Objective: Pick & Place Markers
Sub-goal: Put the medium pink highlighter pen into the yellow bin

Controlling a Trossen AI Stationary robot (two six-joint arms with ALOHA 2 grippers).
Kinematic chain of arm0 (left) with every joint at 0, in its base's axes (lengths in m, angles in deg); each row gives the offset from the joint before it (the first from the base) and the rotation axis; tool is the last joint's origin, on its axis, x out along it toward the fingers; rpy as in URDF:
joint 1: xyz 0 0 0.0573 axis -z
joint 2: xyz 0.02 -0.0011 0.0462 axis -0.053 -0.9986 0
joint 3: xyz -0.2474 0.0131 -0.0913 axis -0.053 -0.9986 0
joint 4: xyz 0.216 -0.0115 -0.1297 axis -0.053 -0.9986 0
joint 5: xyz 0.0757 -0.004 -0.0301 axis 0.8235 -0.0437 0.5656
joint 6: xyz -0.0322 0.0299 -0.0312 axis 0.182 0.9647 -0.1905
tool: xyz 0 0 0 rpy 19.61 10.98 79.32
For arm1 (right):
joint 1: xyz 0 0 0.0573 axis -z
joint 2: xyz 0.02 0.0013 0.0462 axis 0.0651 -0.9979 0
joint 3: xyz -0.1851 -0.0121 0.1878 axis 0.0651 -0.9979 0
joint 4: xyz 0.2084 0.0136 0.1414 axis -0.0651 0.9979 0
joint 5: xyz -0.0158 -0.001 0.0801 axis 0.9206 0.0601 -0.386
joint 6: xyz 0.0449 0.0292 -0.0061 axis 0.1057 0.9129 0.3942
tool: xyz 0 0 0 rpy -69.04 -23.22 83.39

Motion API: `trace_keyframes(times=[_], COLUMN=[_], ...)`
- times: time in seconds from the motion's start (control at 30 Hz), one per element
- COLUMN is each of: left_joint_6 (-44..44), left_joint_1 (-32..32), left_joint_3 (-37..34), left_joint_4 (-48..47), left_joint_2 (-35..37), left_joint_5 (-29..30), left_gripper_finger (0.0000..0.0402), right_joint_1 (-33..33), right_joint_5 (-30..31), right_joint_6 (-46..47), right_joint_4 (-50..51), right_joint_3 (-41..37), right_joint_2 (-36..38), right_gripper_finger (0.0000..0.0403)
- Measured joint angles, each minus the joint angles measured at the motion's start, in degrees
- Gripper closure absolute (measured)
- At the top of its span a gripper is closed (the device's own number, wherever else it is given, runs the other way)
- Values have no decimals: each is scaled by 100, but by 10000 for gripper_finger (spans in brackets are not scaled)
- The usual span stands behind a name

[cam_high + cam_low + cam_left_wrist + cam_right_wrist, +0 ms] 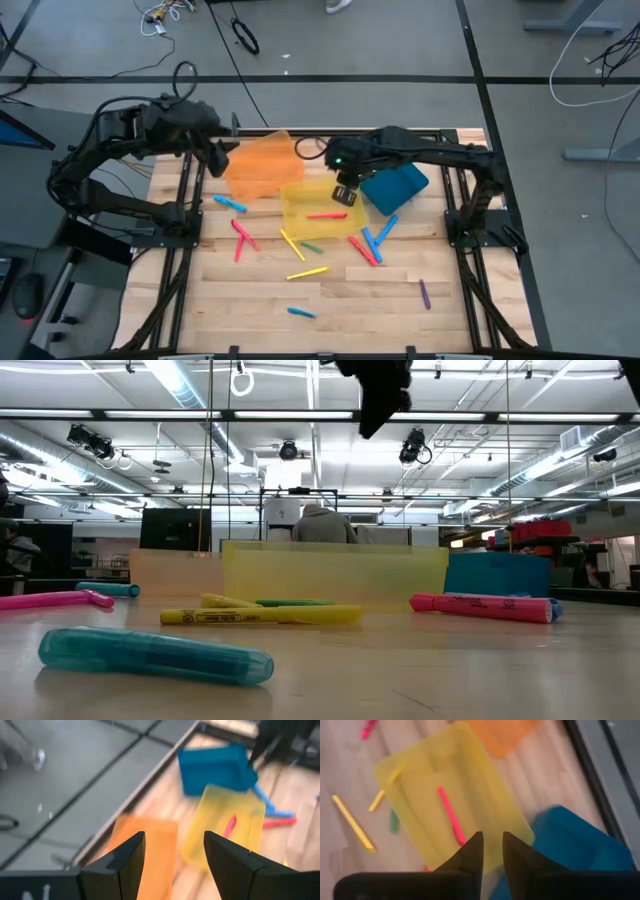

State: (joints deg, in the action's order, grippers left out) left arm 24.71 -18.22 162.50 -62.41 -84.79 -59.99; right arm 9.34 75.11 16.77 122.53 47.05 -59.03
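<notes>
I see my right hand (346, 192) over the yellow bin's (300, 210) far right corner, fingers nearly together, gripping nothing. One pink marker (327, 215) lies inside that bin; the other markers (306, 273) are scattered on the bench (350, 300) nearer me. My left hand (218, 160) moves spread beside the orange bin (255, 165)

centre of the high view is three bins: orange bin (258, 165), yellow bin (320, 205), blue bin (396, 186). a red marker (326, 215) sits in the yellow one. the light wood table (340, 300) is striped in pale planks, with pink markers (240, 238), a yellow marker (307, 272), a purple marker (424, 293) and a teal marker (301, 313) lower in frame.
</notes>
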Motion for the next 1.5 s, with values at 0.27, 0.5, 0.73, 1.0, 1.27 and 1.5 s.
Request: trace_keyframes(times=[0.27,0.5,0.73,1.0,1.27,1.5], left_joint_6=[-1762,-2042,-2404,-3558,-6676,-9915], left_joint_1=[0,24,559,1090,2559,3374], left_joint_3=[0,-74,-74,-132,-1126,-1796], left_joint_4=[-1558,-1681,-1673,-1663,-1676,-1658], left_joint_2=[2,-265,-1054,-1452,-1058,-1064], left_joint_5=[-194,-907,-1556,-1288,-548,-767], left_gripper_finger=[193,193,205,233,259,263], right_joint_1=[1,0,-79,-495,-658,-656], right_joint_5=[554,547,562,977,1119,1122], right_joint_6=[792,917,1199,1317,878,498], right_joint_4=[910,1110,1422,1444,1444,1328], right_joint_3=[0,-7,-7,-7,-7,-7], right_joint_2=[335,359,451,531,531,531], right_gripper_finger=[346,346,346,346,347,347])
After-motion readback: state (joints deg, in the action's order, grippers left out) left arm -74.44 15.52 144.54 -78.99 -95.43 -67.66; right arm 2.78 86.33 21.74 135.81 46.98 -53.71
